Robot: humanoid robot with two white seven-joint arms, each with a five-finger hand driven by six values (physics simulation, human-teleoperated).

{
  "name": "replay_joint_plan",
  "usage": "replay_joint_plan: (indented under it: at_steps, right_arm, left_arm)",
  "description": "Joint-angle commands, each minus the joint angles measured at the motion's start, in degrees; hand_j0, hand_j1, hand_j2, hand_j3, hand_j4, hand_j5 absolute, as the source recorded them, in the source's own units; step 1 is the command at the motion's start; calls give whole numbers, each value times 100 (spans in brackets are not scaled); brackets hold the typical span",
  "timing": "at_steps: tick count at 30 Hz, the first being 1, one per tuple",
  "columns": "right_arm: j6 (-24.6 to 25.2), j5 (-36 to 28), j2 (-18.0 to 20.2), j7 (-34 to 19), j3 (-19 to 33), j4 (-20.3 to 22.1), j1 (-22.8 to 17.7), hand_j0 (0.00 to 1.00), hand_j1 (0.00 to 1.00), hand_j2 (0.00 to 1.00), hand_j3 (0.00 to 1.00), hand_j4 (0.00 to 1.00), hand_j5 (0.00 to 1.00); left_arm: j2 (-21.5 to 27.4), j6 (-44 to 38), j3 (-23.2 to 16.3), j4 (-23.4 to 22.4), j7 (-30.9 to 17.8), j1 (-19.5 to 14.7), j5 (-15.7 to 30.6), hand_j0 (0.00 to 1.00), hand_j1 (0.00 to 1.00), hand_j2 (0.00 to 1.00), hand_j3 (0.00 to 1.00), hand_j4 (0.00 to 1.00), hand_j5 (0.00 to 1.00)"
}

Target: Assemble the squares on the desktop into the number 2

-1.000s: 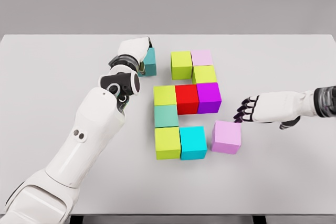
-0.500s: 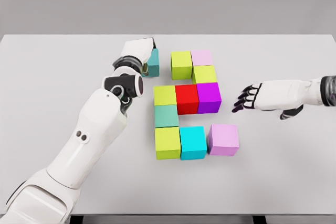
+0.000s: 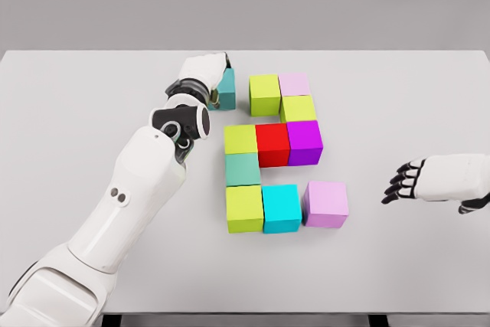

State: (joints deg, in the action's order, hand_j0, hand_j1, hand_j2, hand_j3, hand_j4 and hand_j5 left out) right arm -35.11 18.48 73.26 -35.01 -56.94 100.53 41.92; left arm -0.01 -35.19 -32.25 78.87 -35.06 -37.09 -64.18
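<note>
While the left arm is reaching up from the lower left corner across the white table, its elbow is bending near the middle of the picture and the forearm is pointing away toward the far edge. The left hand is lying against the teal cube, which is sitting just left of the far row of the figure with a narrow gap between them; the hand is covering the cube's left side, so I cannot tell whether the fingers are closing round it or only pressing on it. The right hand is hovering low at the right edge, palm down, its dark fingers spreading loosely toward the blocks and gripping nothing; its arm is being cut off by the frame. The hand is standing well apart from the light purple cube, which is resting just beside the cyan cube at the end of the near row, next to the lime cube. Above these the pale green cube is forming the left upright, then a lime cube, the red cube and the magenta cube are making the middle row, with a lime cube, a lime cube and the pink cube farther back.
</note>
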Motion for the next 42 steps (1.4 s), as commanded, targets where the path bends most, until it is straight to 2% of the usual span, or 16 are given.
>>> replay_joint_plan:
  at_steps: [1, 6, 9, 10, 12, 17, 19, 29, 34, 39, 41, 42]
  right_arm:
    - [11, -11, -128, 1, -98, 10, 0, 100, 100, 100, 100, 100, 100]
    - [11, 68, -497, 1, -125, 10, 44, 100, 100, 100, 100, 100, 100]
    - [11, 85, -558, 1, -160, 10, 62, 100, 100, 100, 100, 100, 100]
    - [11, 112, -558, 1, -168, 10, 62, 100, 100, 100, 100, 100, 100]
    - [11, 138, -620, 1, -168, 10, 62, 100, 100, 100, 100, 100, 100]
    - [11, 138, -664, 1, -168, 10, 79, 100, 100, 100, 100, 100, 100]
    - [11, 138, -673, 1, -177, 10, 106, 100, 100, 100, 100, 100, 100]
    - [11, 226, -743, 1, -177, 10, 149, 100, 100, 100, 100, 100, 100]
    - [11, 226, -796, 1, -177, 19, 167, 100, 100, 100, 100, 100, 100]
    - [11, 235, -813, 1, -212, 19, 211, 100, 100, 100, 100, 100, 100]
    - [11, 252, -866, 1, -221, 19, 220, 100, 100, 100, 100, 100, 100]
    - [11, 261, -866, 1, -230, 19, 229, 100, 100, 100, 100, 100, 100]
  left_arm:
    - [1, 19, -1, 5, 6, 0, 29, 45, 45, 45, 45, 45, 45]
    - [1, 19, -115, 23, 6, 0, 55, 47, 47, 47, 47, 47, 47]
    - [1, 19, -115, 23, 6, 0, 64, 50, 50, 50, 50, 50, 50]
    - [1, 19, -115, 23, 6, 0, 64, 53, 53, 53, 53, 53, 53]
    - [1, 19, -115, 23, 6, 0, 55, 66, 66, 66, 66, 66, 66]
    - [1, 19, -115, 23, 6, 0, 46, 87, 87, 87, 87, 87, 87]
    - [1, 19, -124, 23, 6, 0, 46, 92, 92, 92, 92, 92, 92]
    - [1, 19, -124, 137, 6, 9, 64, 99, 99, 99, 99, 99, 99]
    - [1, 19, -115, 594, 6, 105, 64, 100, 100, 100, 100, 100, 100]
    - [1, 19, -18, 1402, 6, 369, 81, 100, 100, 100, 100, 100, 100]
    - [1, 19, 192, 1807, 6, 422, 441, 100, 100, 100, 100, 100, 100]
    - [62, 19, 228, 1939, 6, 466, 827, 100, 100, 100, 100, 100, 100]
